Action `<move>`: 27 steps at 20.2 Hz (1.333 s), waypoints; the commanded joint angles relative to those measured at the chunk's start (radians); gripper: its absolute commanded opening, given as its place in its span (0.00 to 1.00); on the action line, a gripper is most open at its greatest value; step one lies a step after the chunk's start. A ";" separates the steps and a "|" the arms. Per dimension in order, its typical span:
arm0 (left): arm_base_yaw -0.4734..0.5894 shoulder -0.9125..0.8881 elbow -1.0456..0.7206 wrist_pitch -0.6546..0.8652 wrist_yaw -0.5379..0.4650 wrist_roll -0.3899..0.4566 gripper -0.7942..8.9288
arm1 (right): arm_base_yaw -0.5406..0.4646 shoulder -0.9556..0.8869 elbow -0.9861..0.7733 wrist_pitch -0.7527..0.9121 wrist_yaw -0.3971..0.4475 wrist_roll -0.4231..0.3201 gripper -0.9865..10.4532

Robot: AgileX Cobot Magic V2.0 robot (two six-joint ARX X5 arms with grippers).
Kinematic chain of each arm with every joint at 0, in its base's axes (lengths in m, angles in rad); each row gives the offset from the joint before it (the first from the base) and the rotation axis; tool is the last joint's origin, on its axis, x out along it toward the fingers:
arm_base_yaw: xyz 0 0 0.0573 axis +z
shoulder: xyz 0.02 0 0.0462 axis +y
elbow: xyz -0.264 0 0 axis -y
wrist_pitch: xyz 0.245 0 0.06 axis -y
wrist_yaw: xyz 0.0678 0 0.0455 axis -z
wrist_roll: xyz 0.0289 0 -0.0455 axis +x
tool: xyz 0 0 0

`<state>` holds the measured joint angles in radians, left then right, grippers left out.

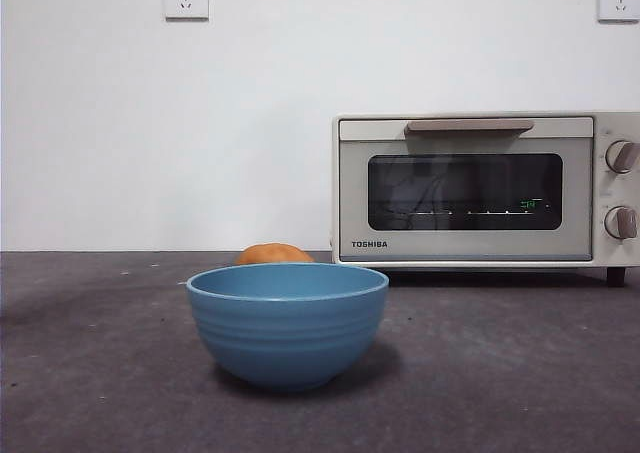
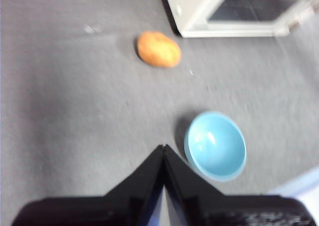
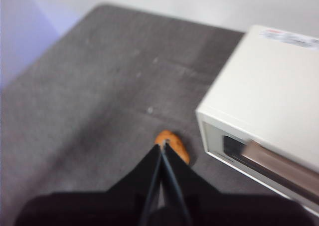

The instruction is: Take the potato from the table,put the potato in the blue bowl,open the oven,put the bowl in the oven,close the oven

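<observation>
Both end effectors hang above the desk with their jaws pressed together, holding nothing. The left end effector (image 2: 163,148) has the blue bowl (image 2: 215,145) just beside its tips and the potato (image 2: 158,49) well ahead of it, lying bare on the desk (image 2: 65,111) near the corner of the oven (image 2: 234,11). The right end effector (image 3: 163,146) points down toward the same potato (image 3: 173,145), which shows just past its closed tips, with the oven (image 3: 264,96) close on one side. The bowl is empty and the oven door is shut, handle (image 1: 470,126) up, so the step in hand looks to be the first one: picking up the potato. To do it well, whichever arm goes should spread its jaws wide before descending, come straight down over the middle of the potato, and close across its narrow width, since the smooth rounded skin may slip or roll. It should also keep clear of the oven's side.
</observation>
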<state>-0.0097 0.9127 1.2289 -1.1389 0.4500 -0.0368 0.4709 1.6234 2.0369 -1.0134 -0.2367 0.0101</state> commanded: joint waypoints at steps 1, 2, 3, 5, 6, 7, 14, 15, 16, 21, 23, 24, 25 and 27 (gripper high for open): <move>-0.011 0.001 0.003 -0.026 0.002 0.065 0.08 | 0.067 0.120 0.091 -0.045 0.040 -0.087 0.08; -0.018 0.002 0.003 -0.033 0.002 0.072 0.08 | 0.089 0.159 0.119 -0.058 0.051 -0.104 0.08; -0.025 0.002 0.003 -0.039 0.002 0.074 0.08 | 0.107 0.194 0.141 -0.066 0.060 -0.119 0.08; -0.041 0.002 0.003 -0.058 0.002 0.077 0.08 | 0.143 0.264 0.179 -0.077 0.090 -0.147 0.08; -0.046 0.002 0.003 -0.069 0.002 0.087 0.08 | 0.157 0.293 0.192 -0.082 0.107 -0.158 0.08; -0.050 0.002 0.003 -0.082 0.001 0.103 0.08 | 0.173 0.327 0.205 -0.084 0.127 -0.172 0.08; -0.076 0.002 0.001 -0.136 -0.005 0.119 0.08 | 0.251 0.538 0.214 -0.027 0.297 -0.295 0.10; -0.084 0.002 0.000 -0.144 -0.005 0.119 0.08 | 0.262 0.573 0.214 -0.021 0.328 -0.318 0.14; -0.090 0.002 -0.003 -0.148 -0.005 0.119 0.08 | 0.267 0.603 0.214 -0.010 0.351 -0.334 0.24; -0.130 0.002 -0.010 -0.148 -0.005 0.119 0.08 | 0.269 0.703 0.214 0.096 0.424 -0.372 0.67; -0.141 0.002 -0.010 -0.147 -0.005 0.119 0.08 | 0.267 0.728 0.214 0.116 0.423 -0.384 0.67; -0.144 0.002 -0.010 -0.147 -0.005 0.119 0.08 | 0.267 0.737 0.214 0.122 0.424 -0.389 0.67; -0.146 0.002 -0.010 -0.147 -0.005 0.119 0.08 | 0.267 0.748 0.214 0.129 0.422 -0.398 0.67; -0.150 0.002 -0.010 -0.147 -0.005 0.119 0.08 | 0.267 0.763 0.214 0.145 0.405 -0.404 0.67</move>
<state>-0.1555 0.9150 1.2285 -1.2869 0.4438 0.0681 0.7345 2.3669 2.2478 -0.8757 0.1715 -0.3832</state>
